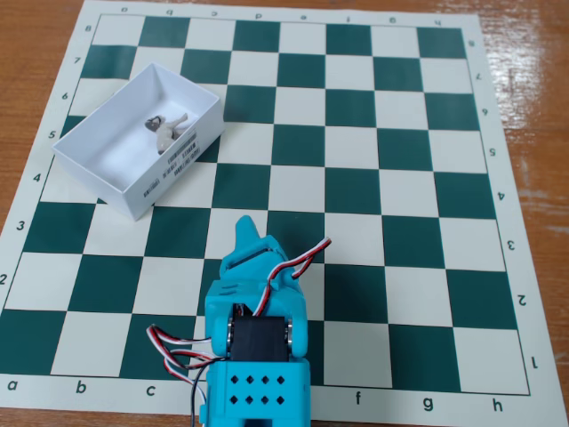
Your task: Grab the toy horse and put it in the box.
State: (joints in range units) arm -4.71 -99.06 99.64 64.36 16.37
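The toy horse (pixel 164 132) is a tiny pale grey-beige figurine lying on its side inside the white box (pixel 96 165), toward the box's upper right part. The box sits tilted on the left part of the chessboard and has small black text on its long side facing me. My turquoise gripper (pixel 246 230) is folded low at the bottom centre, its tip pointing up the board, well below and right of the box. The jaws look closed together and nothing is in them.
A green and cream chessboard mat (pixel 373 178) covers most of a wooden table (pixel 533 53). The arm's body with red, white and black wires (pixel 258 347) takes up the bottom centre. Nothing else stands on the board squares.
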